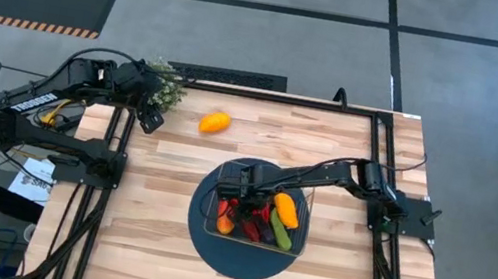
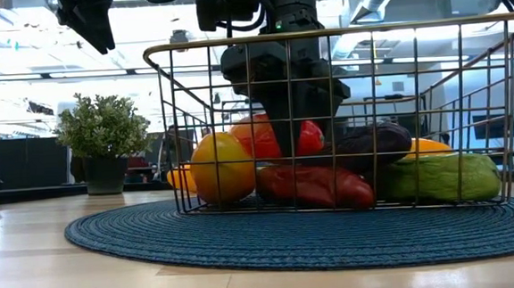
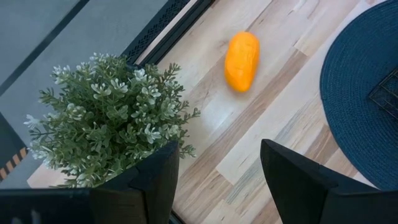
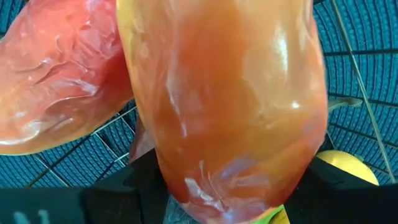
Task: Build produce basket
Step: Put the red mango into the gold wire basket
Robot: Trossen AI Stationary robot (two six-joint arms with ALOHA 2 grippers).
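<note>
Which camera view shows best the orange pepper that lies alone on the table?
The left wrist view: the orange pepper lies large and unblocked on the wood. The high view shows it small. In the low view the basket mostly hides it; the right wrist view misses it.

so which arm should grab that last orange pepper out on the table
Left. The left gripper hangs open by the potted plant, near the orange pepper. The right gripper is down in the basket.

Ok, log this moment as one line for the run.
right gripper: in brass-coloured wire-mesh basket, holding red-orange pepper | left gripper: open, by potted plant | orange pepper: on table
</note>
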